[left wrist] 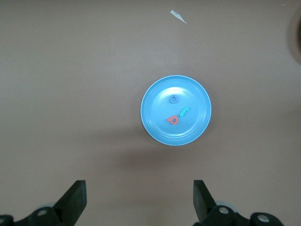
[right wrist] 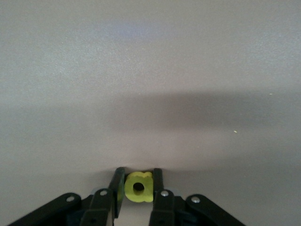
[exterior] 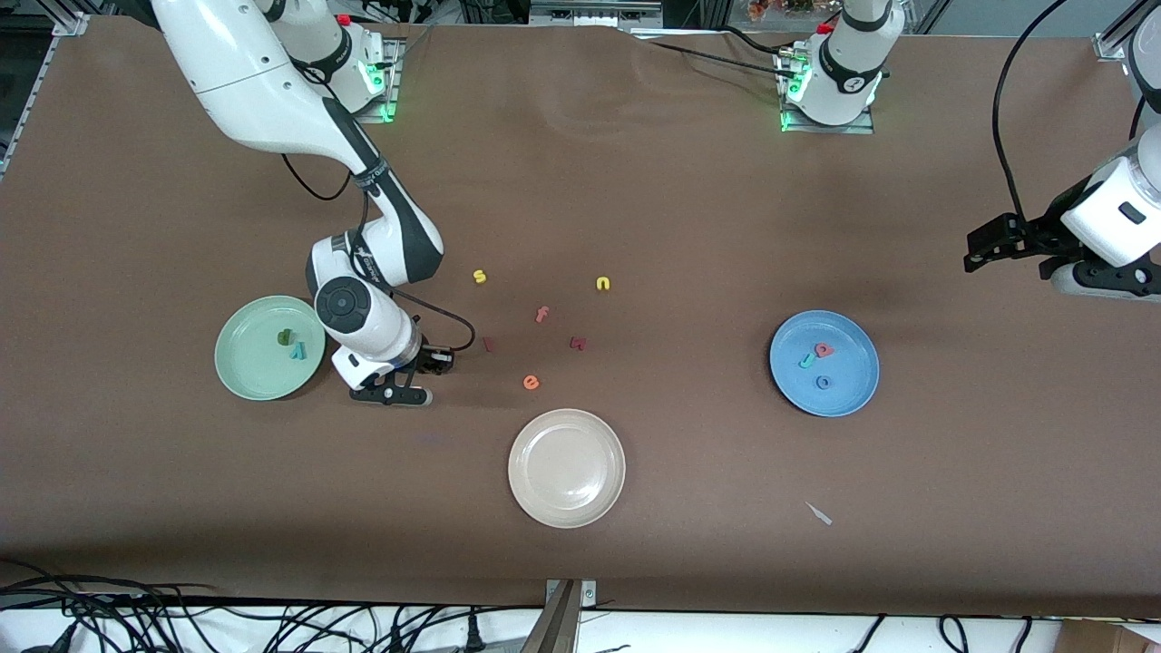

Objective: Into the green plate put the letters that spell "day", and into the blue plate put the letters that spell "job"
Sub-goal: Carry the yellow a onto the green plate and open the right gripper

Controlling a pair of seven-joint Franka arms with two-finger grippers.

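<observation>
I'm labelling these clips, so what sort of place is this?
Probably a robotics lab: two arms bolted to a brown table, an aluminium frame at its corner, loose cables along its edge, and small letters sorted into plates.

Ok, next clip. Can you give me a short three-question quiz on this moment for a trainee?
1. True or false: the blue plate holds three letters.
2. Which letter sits between the fingers of the right gripper, low beside the green plate? A) orange e B) yellow a C) yellow s
3. Fill in: the green plate holds the dark green d and the teal ____.

Key
1. True: teal j, blue o and pinkish-red b.
2. B: the gripper is shut on the yellow a.
3. y: the teal y.
The left gripper waits open over the table, toward the left arm's end.
</observation>
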